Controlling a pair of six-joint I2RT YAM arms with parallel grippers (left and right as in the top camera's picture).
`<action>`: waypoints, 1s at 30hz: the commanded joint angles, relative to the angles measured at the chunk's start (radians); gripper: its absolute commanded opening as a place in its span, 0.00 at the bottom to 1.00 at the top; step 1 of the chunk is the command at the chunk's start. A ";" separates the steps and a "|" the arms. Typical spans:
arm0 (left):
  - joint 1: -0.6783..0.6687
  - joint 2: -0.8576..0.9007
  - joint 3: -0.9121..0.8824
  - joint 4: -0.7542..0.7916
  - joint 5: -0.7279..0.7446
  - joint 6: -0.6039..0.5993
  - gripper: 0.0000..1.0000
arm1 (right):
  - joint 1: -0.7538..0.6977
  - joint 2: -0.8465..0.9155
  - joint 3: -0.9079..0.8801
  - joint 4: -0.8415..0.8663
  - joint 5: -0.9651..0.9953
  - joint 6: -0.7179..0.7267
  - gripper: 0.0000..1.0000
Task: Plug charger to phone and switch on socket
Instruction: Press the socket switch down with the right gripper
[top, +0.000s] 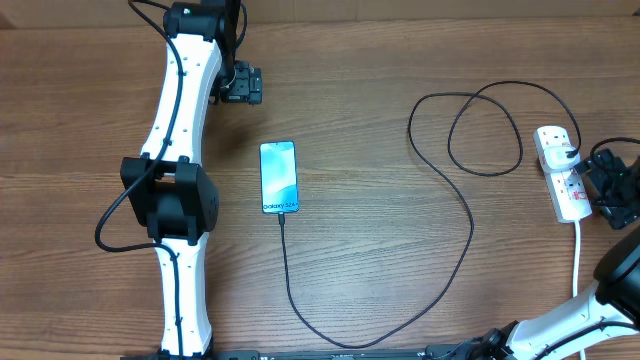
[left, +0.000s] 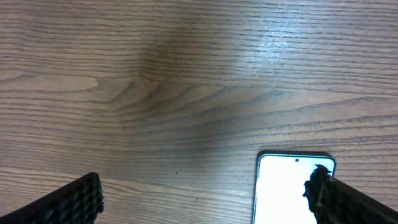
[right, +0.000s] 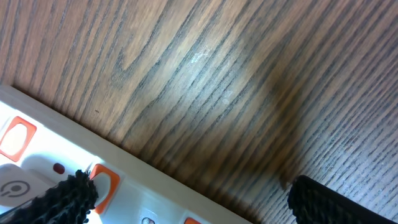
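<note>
As the charger (top: 472, 228) looks already joined to the phone (top: 279, 178), well left of the socket (top: 560, 170), the right pincer (top: 592, 183) hovers spread over its red switches (right: 106, 182), and the left pincer (top: 250, 86) hangs spread farther left.

Even bright light, soft glare on the table (left: 280, 43), overexposed phone (left: 286, 193) screen, blurred foreground.
</note>
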 joint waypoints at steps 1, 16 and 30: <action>-0.002 -0.013 0.010 0.001 -0.013 -0.018 1.00 | 0.008 -0.007 -0.026 -0.030 -0.009 -0.016 1.00; -0.002 -0.013 0.010 0.001 -0.013 -0.018 1.00 | 0.027 -0.007 -0.026 -0.048 0.019 -0.105 0.97; -0.002 -0.013 0.010 0.001 -0.013 -0.018 1.00 | 0.042 -0.007 -0.026 -0.070 0.052 -0.117 0.97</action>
